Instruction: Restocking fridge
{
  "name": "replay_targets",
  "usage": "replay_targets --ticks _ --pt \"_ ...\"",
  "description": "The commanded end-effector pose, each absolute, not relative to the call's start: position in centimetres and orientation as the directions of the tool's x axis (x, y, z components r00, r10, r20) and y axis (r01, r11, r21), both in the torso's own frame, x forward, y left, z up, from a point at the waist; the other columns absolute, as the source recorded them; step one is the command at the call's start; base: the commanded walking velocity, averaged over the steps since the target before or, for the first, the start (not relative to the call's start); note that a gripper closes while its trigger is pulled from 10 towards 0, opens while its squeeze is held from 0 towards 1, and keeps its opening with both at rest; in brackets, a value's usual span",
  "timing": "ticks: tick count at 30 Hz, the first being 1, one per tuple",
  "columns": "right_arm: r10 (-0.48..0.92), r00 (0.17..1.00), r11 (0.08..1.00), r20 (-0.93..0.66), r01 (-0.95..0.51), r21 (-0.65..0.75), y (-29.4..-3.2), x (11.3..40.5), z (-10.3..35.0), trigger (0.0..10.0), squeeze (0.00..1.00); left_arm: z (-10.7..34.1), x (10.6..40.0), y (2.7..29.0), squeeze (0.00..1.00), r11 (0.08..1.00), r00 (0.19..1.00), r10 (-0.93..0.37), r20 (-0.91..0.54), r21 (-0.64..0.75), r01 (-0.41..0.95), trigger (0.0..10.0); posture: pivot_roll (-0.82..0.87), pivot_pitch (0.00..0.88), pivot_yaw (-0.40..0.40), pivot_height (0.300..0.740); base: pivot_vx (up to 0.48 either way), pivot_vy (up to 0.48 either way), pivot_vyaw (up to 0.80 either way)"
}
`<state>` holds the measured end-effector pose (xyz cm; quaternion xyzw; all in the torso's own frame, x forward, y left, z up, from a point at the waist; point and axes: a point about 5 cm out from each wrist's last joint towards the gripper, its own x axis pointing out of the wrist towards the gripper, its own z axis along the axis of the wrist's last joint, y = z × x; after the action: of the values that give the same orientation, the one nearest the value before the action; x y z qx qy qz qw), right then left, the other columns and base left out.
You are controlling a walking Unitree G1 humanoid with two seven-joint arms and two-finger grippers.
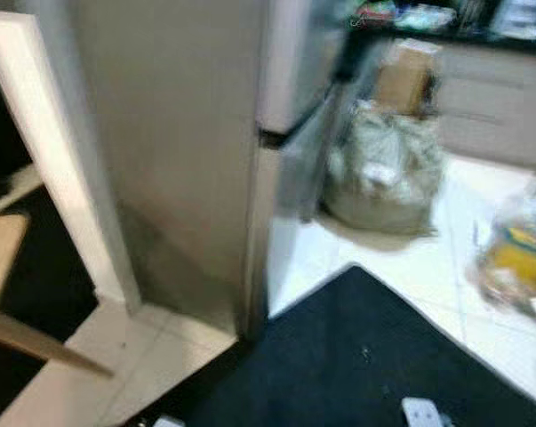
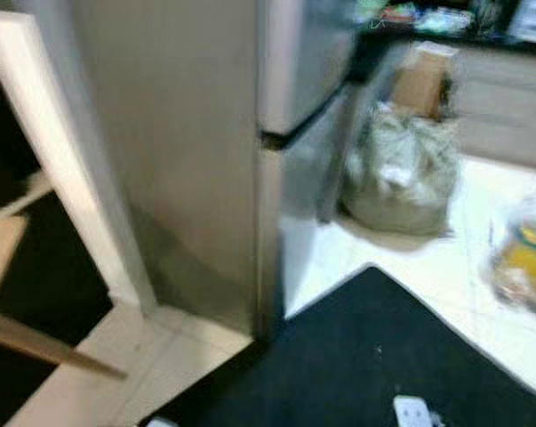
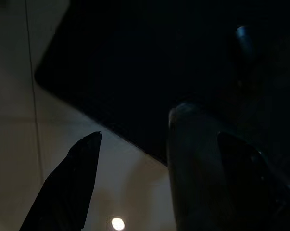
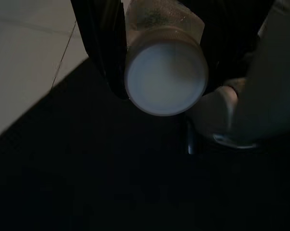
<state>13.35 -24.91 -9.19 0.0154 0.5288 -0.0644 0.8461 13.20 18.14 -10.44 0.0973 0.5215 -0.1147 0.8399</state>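
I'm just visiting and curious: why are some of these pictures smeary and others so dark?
Both eye views are motion-blurred: the fridge and floor bags look smeared. The left wrist view is very dark, the left hand silhouetted over mat and tile. The right wrist view is dim too, though the white-lidded jar in the right hand catches light.

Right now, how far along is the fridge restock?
Early. Picked up: right gripper is shut on a white-lidded jar. In hand: approaching the fridge over the black mat. Left: its doors look closed, jar not stowed; bags sit on the floor.
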Motion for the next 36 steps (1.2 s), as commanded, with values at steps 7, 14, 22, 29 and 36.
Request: replay_targets --ticks 7,14,22,29,36 --pt "-0.107 0.456 0.989 -0.883 0.138 -0.049 -25.06 14.2 -8.85 10.0 0.0 -10.65 12.58 18.04 0.0 0.961 0.413 -0.096 -0.906 0.023 0.274 10.0 -0.03 0.0 -0.016 0.74 0.0 0.0 -0.46" --pt "-0.106 0.46 0.989 -0.882 0.138 -0.047 -25.03 14.2 -8.85 10.0 0.0 -10.78 12.22 18.16 0.0 0.967 0.392 -0.095 -0.915 0.009 0.254 10.0 -0.03 0.0 -0.016 0.74 0.0 -0.394 0.0" --pt "-0.104 0.453 0.99 -0.886 0.131 -0.049 -25.04 13.99 -8.93 10.0 0.0 -10.78 12.16 18.43 0.0 0.971 0.395 -0.076 -0.915 0.022 0.237 10.0 -0.04 0.0 -0.015 0.74 0.0 -0.346 0.0" --pt "-0.101 0.448 0.991 -0.888 0.122 -0.051 -24.97 13.89 -8.98 10.0 0.0 -10.75 12.26 18.4 0.0 0.97 0.398 -0.078 -0.914 0.023 0.243 10.0 -0.04 0.0 -0.017 0.74 0.0 0.0 0.0" --pt "-0.098 0.444 0.992 -0.89 0.112 -0.053 -24.92 13.81 -9.03 10.0 0.0 -10.75 12.28 18.29 0.0 0.968 0.394 -0.085 -0.915 0.018 0.25 10.0 -0.04 0.0 -0.016 0.74 0.0 -0.302 0.0"
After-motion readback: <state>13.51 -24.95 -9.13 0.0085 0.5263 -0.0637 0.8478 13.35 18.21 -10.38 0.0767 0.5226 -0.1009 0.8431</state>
